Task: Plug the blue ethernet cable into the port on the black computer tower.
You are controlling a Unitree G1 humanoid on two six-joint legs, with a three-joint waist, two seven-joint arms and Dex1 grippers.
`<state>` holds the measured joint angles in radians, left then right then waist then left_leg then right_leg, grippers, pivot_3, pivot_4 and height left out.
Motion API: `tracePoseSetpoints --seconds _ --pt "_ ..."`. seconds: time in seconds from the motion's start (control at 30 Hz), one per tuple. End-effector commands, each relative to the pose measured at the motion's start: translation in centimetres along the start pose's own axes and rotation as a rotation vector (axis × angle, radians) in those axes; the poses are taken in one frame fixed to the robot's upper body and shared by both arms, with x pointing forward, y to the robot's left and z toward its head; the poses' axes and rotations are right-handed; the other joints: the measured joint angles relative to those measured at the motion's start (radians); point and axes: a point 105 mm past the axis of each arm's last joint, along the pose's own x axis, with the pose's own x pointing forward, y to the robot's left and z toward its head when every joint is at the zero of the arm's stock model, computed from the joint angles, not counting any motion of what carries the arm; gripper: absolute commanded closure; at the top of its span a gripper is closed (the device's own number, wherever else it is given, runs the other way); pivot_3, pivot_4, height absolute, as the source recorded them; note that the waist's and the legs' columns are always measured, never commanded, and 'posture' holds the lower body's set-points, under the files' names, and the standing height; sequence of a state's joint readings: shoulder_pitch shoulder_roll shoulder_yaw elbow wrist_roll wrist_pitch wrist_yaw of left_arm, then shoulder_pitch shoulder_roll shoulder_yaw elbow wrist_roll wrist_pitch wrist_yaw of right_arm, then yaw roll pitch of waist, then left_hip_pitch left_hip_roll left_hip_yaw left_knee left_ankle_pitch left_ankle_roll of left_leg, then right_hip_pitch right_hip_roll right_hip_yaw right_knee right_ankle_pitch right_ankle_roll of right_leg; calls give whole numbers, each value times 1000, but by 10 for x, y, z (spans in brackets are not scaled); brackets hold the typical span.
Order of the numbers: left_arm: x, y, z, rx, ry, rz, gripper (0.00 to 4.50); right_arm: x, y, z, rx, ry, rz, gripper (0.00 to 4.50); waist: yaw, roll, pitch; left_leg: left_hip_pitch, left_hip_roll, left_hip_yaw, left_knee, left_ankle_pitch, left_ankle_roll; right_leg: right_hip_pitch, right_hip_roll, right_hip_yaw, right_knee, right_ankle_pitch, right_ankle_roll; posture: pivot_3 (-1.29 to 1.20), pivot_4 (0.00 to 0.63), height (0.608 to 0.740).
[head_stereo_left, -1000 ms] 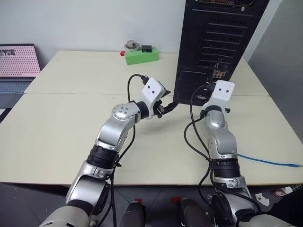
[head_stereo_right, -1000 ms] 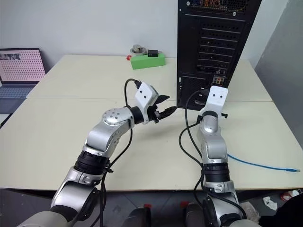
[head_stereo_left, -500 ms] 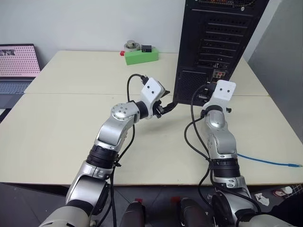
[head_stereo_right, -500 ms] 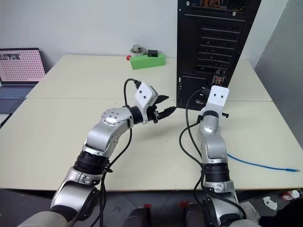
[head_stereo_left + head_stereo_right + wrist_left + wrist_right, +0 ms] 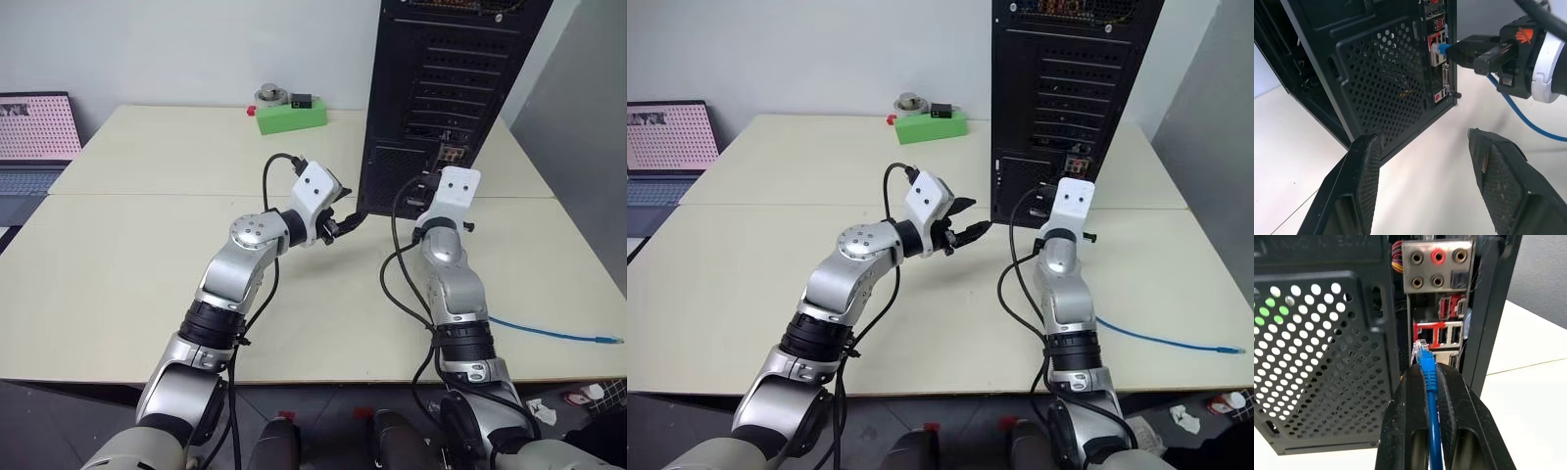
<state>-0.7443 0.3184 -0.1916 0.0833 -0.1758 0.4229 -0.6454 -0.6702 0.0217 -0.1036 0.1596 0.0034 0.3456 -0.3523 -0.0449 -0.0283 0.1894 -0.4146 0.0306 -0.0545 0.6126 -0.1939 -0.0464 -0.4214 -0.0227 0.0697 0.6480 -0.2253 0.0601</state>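
right tool: the right tool (image 5: 1427, 382) has its two black fingers (image 5: 1406, 431) clamped on the blue ethernet cable (image 5: 1433, 426) just behind the plug, pointing level at the back panel of the tower.
plug: the clear plug tip sits at the red-framed ports low on the panel, touching or just short of them; whether it is seated I cannot tell.
left tool: the left tool (image 5: 1425, 181) hangs with its fingers (image 5: 1364, 186) well apart and nothing between them, aimed at the mesh vent grille (image 5: 1386, 83) at the tower's lower corner.
black computer tower: the black computer tower (image 5: 446, 88) stands upright at 1 o'clock on the bench (image 5: 127, 264), its slot covers and coloured connectors facing the robot.
cable run: the blue cord trails off the right arm toward 4 o'clock, its far end (image 5: 602, 340) lying on the bench near the edge.
green box: a green box (image 5: 292, 116) rests at 11 o'clock near the far edge.
laptop: a laptop (image 5: 34, 137) stands open at 9 o'clock.
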Motion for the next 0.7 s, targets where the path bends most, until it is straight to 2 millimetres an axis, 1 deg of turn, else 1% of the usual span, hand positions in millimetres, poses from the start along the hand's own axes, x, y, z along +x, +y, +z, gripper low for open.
tracePoseSetpoints --seconds 0.03,0.13,0.37,0.7 --pt "-3 0 15 43 -56 4 1594 0 -3 32 26 -116 -11 4500 -1 0 0 0 0 0 0 0 0 0 0 0 0 0 0 0 150 740" --pt "-3 -1 15 42 -56 2 1594 -3 -3 37 22 -135 -8 4500 -2 0 0 0 0 0 0 0 0 0 0 0 0 0 0 0 150 740" --pt "-3 -3 15 42 -57 -6 1594 -4 -5 39 12 -143 -16 4500 -4 0 0 0 0 0 0 0 0 0 0 0 0 0 0 0 150 740" --pt "-3 -3 14 42 -56 -1 1594 -2 0 24 -15 -89 17 4500 -5 0 0 0 0 0 -1 0 0 0 0 0 -1 0 0 0 150 740"
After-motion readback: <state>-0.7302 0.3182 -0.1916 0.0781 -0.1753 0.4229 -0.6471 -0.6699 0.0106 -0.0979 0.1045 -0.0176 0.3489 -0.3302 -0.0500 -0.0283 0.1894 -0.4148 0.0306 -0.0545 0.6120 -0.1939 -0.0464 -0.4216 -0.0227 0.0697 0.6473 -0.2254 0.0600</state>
